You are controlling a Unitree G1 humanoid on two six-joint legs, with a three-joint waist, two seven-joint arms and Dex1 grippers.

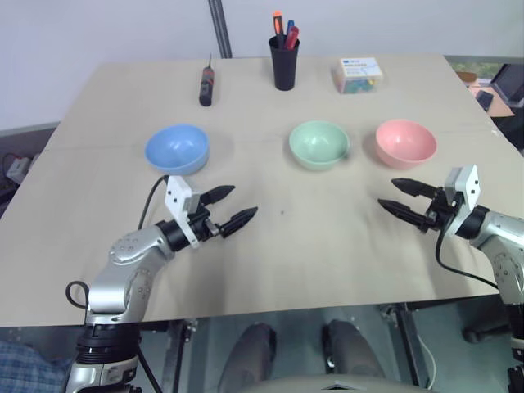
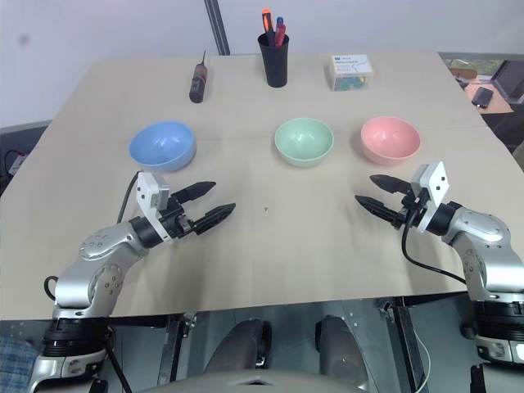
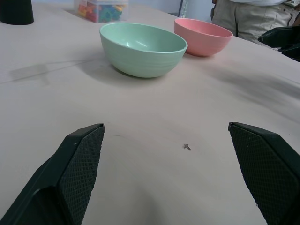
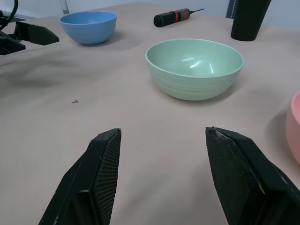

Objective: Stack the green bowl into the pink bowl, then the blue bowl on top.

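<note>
Three bowls sit in a row across the bench (image 1: 270, 237), each apart from the others: the blue bowl (image 1: 177, 149) toward 10 o'clock, the green bowl (image 1: 319, 145) near 12, the pink bowl (image 1: 405, 142) toward 2. The left gripper (image 1: 228, 207) hovers near the blue bowl, fingers spread wide and empty. The right gripper (image 1: 399, 196) hangs near the pink bowl, fingers open and empty.

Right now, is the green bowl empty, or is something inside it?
Empty. The green bowl stands upright on the table, and its inside shows only smooth, bare plastic; no other bowl is stacked in it.
</note>
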